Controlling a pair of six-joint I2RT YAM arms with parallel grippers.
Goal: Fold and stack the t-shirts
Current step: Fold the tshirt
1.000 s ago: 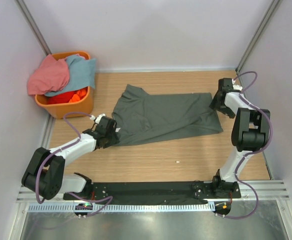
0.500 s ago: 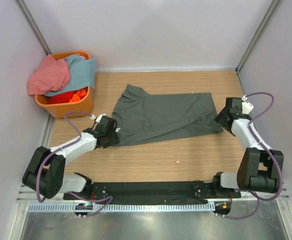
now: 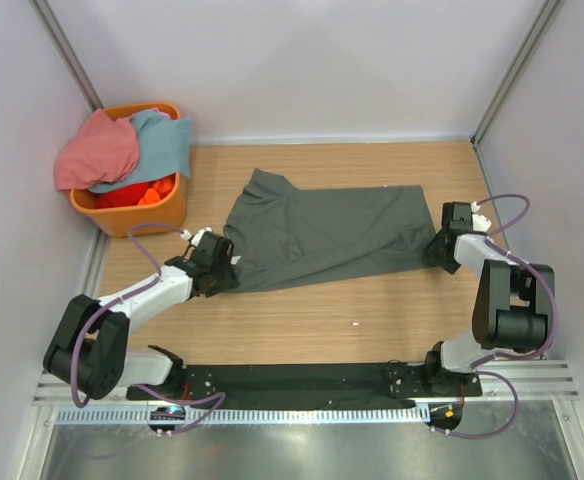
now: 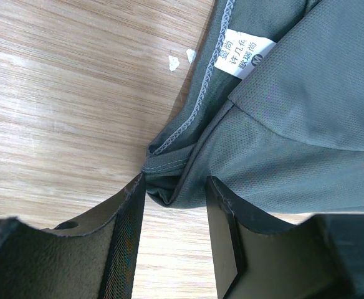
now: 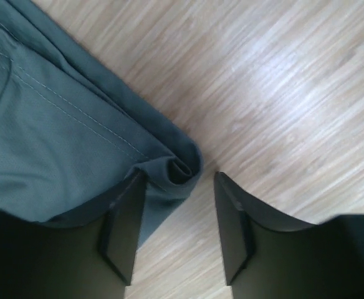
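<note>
A dark grey t-shirt (image 3: 322, 235) lies spread across the middle of the wooden table. My left gripper (image 3: 217, 268) is open at its near left corner. In the left wrist view the bunched corner (image 4: 169, 180) lies between the fingertips of the left gripper (image 4: 174, 185), and the white neck label (image 4: 247, 50) shows. My right gripper (image 3: 440, 247) is open at the shirt's near right corner. In the right wrist view the rolled hem corner (image 5: 179, 167) sits between the tips of the right gripper (image 5: 181, 179). A salmon-pink shirt (image 3: 97, 150) and a light blue shirt (image 3: 164, 140) lie heaped on the basket.
An orange plastic basket (image 3: 137, 218) stands at the far left against the wall. A small white scrap (image 3: 355, 323) lies on the wood in front of the shirt. Two white flecks (image 4: 173, 61) lie near the collar. Walls close the table on three sides.
My right arm has swung from the shirt's far right corner down to its near right corner. The left arm and the shirt have not moved.
</note>
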